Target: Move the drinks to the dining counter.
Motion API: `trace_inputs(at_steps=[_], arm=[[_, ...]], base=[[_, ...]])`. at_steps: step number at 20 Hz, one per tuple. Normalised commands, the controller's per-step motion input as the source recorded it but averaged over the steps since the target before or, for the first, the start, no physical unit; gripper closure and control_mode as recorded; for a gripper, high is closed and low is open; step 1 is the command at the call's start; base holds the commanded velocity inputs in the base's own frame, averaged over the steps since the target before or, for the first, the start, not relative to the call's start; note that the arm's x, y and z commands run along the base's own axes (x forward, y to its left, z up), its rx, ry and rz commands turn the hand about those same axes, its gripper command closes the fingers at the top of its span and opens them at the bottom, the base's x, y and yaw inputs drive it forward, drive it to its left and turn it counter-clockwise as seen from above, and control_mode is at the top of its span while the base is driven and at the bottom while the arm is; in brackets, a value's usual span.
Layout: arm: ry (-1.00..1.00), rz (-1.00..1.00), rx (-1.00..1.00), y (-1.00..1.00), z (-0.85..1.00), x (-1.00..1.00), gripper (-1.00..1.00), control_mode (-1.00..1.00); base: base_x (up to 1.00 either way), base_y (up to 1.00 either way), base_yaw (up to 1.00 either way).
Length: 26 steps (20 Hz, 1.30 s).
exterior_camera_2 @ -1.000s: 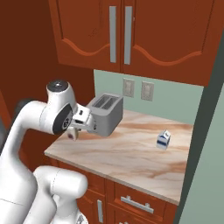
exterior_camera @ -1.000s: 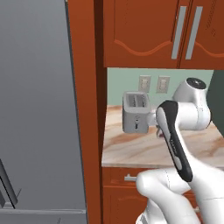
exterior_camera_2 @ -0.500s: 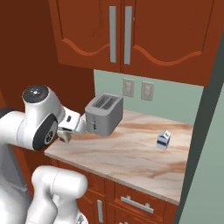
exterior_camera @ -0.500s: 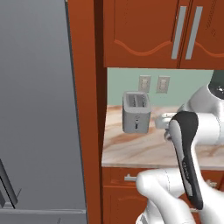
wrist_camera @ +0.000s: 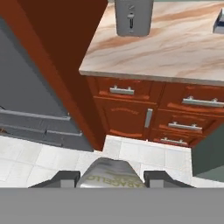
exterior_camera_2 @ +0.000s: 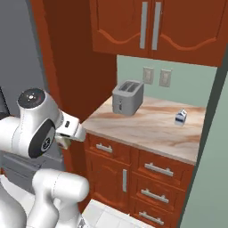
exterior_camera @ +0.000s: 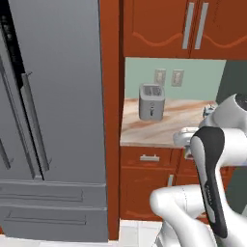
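Observation:
My gripper (wrist_camera: 112, 178) is shut on a rounded drink with a lettered label, apparently the bottle (wrist_camera: 109, 175), which sits between the two fingertips (wrist_camera: 65, 178). In the right base view the gripper (exterior_camera_2: 66, 140) hangs off the counter's left corner, over the floor. The white-and-blue carton (exterior_camera_2: 180, 117) stands upright on the narrow marbled counter (exterior_camera_2: 147, 127), far right near the wall; it also shows as the carton (wrist_camera: 218, 21) at the hand view's top right. The dining counter is out of view.
A grey toaster (exterior_camera_2: 127, 97) stands at the back left of the counter. Red-brown drawers (wrist_camera: 148, 113) sit below it, upper cabinets (exterior_camera_2: 151, 26) above. A grey fridge (exterior_camera: 53, 120) and a wood panel (exterior_camera: 112, 120) stand to the left. White floor tiles (wrist_camera: 52, 157) lie below the hand.
The whole picture has shifted, so the base has moved back from the counter. The arm has drawn in and lowered, still gripping the drink. The carton stays on the counter.

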Motion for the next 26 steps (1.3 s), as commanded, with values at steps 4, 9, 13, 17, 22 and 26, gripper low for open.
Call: trace_inputs(at_steps=[4, 9, 13, 17, 22, 26], arm=[[0.00, 0.00, 0.00, 0.00, 0.00, 0.00, 1.00, 1.00], [0.00, 0.00, 0.00, 0.00, 0.00, 0.00, 1.00, 1.00], [0.00, 0.00, 0.00, 0.00, 0.00, 0.00, 1.00, 1.00], [0.00, 0.00, 0.00, 0.00, 0.00, 0.00, 1.00, 1.00], [0.00, 0.00, 0.00, 0.00, 0.00, 0.00, 1.00, 1.00], [0.00, 0.00, 0.00, 0.00, 0.00, 0.00, 1.00, 1.00]], base=[[-0.54, 0.78, 0.77], [-0.01, 0.07, 1.00], [0.00, 0.00, 1.00], [0.00, 0.00, 1.00], [0.00, 0.00, 1.00], [0.00, 0.00, 1.00]])
